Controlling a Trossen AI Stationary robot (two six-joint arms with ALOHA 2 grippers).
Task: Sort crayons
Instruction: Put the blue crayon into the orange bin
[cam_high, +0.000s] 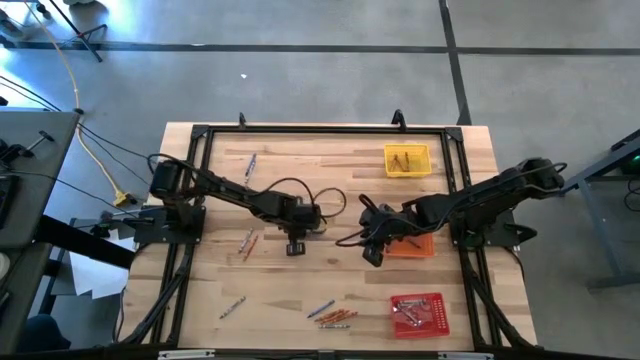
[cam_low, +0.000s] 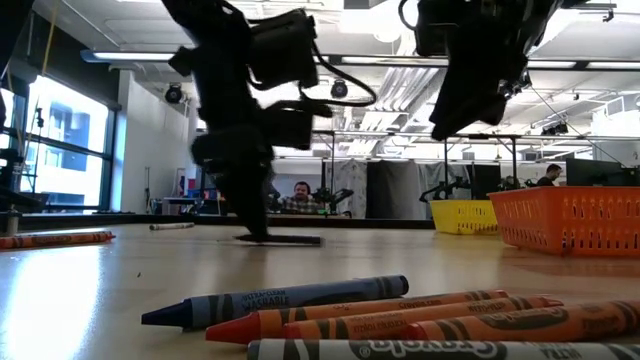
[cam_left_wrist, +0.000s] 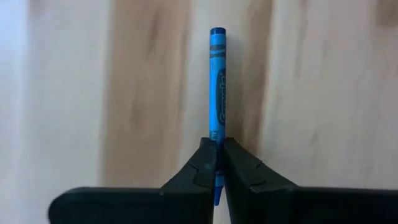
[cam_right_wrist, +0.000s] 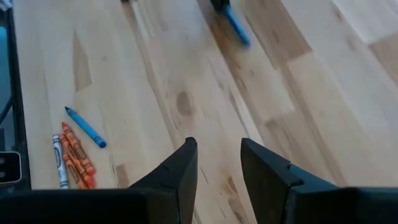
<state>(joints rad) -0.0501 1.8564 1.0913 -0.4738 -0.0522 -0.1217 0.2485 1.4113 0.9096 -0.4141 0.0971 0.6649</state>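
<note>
High view: the left gripper (cam_high: 295, 246) sits low at mid-table, and the right gripper (cam_high: 371, 252) hangs beside the orange tray (cam_high: 420, 247). A yellow tray (cam_high: 407, 160) lies toward the far edge and a red tray (cam_high: 418, 313) toward the near edge. Loose crayons (cam_high: 334, 315) are scattered on the wooden table (cam_high: 300, 180).

Low view: a blue crayon (cam_low: 290, 298) and several orange ones (cam_low: 400, 315) lie in the foreground; both arms hang above the table behind them, with the trays off to one side.

Left wrist view: the left jaws are closed on the end of a held blue crayon (cam_left_wrist: 217, 93), which is just lifted off the wood. The step in hand is judged a pick-up; the next move calls for a lift and handover to the right gripper, though which tray suits blue cannot be told.

Right wrist view: the right jaws stand apart and empty above bare wood, with a cluster of crayons (cam_right_wrist: 74, 152) near. The right arm, standing between the left gripper and the trays, is to take over the carry.
</note>
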